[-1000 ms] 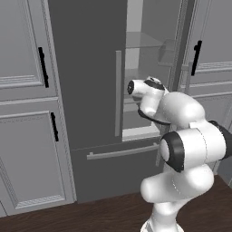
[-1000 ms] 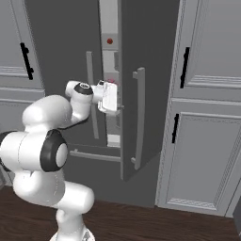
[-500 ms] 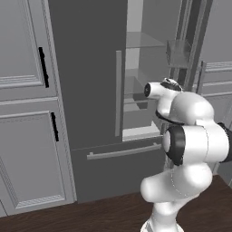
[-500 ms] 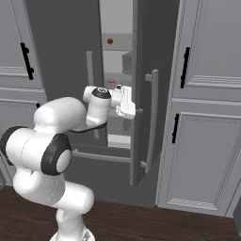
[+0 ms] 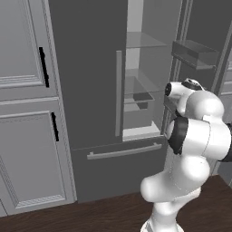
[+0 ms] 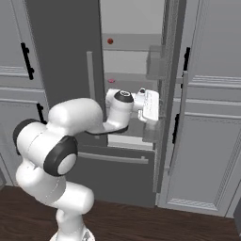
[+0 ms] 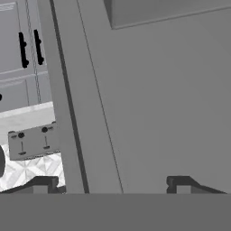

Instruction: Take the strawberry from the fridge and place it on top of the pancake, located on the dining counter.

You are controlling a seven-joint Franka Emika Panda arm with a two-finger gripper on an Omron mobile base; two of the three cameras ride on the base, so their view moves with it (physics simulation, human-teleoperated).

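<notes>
My gripper (image 7: 110, 184) is spread wide with nothing in it, fingertips (image 7: 180, 182) right up against the inner face of the fridge's (image 5: 86, 68) swung-open right door (image 6: 162, 94). Past my hand, the left door is closed. Further in, the strawberry (image 6: 110, 41) sits on an upper shelf, with a pale pink piece (image 6: 111, 80) one shelf lower.

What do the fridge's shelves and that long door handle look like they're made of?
The shelves look like glass: thin, pale and see-through against the fridge's dark grey, matte body. The long vertical handle looks like brushed metal, light grey with a soft sheen, though painted plastic would look much the same in this rendering.
</notes>
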